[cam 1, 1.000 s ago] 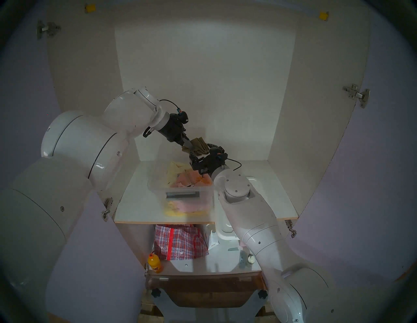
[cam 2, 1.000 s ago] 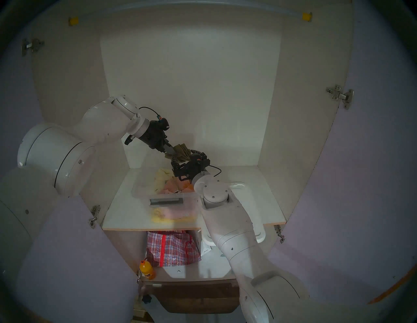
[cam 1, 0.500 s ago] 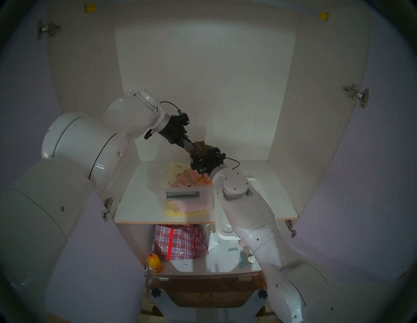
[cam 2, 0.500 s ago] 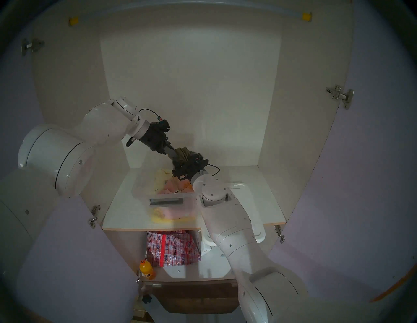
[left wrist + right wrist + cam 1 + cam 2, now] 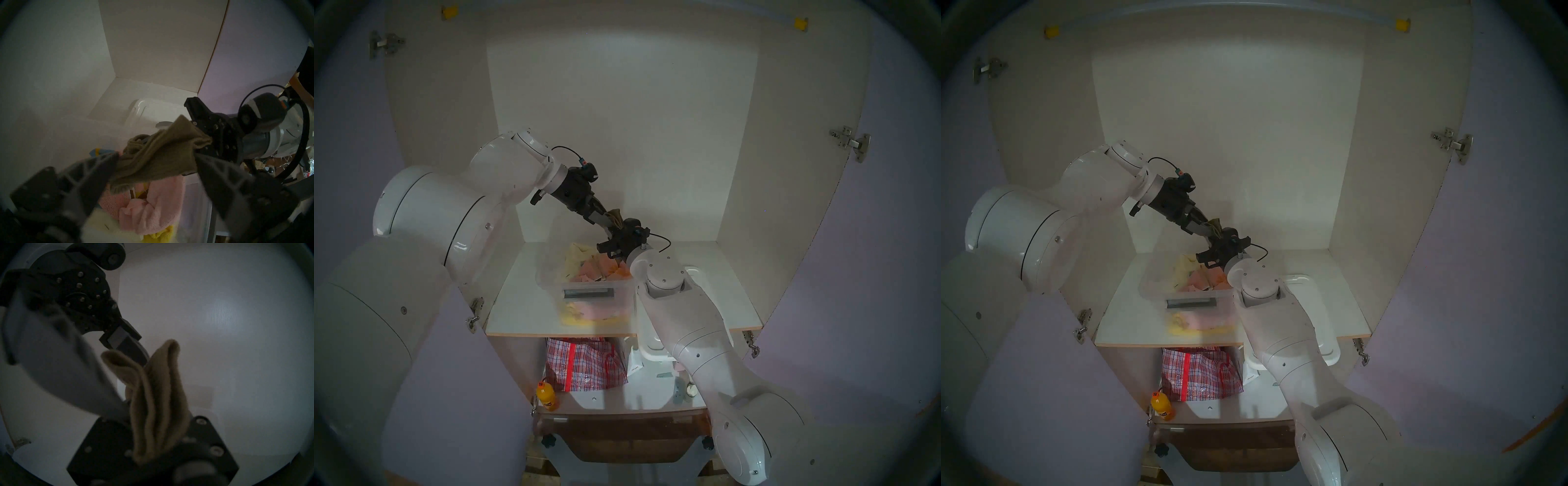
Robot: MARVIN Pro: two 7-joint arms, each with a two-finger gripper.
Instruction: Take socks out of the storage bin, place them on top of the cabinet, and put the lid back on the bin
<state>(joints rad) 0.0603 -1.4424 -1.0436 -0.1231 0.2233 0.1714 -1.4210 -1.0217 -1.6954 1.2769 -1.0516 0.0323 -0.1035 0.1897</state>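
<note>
The olive-tan socks [image 5: 616, 216] hang in the air above the back of the clear storage bin [image 5: 551, 283], which stands without its lid on the cabinet shelf [image 5: 517, 305]. My right gripper [image 5: 620, 231] is shut on the socks [image 5: 158, 404] from below. My left gripper [image 5: 156, 155] reaches in from the left. Its fingers stand apart on either side of the socks [image 5: 161, 149], open. The white lid [image 5: 697, 271] lies on the shelf to the bin's right, partly hidden by my right arm and overhanging the front edge.
Pink, yellow and orange cloths [image 5: 595, 268] fill the bin. Below the shelf are a red-checked bag [image 5: 585, 363] and an orange bottle [image 5: 546, 397]. Lilac doors [image 5: 873, 271] stand open on both sides. The cabinet's back wall [image 5: 619, 118] is close behind both grippers.
My right gripper has shut on the socks, and my left gripper's fingers have then spread open. Both grippers shifted slightly left, with the socks now bunched narrower.
</note>
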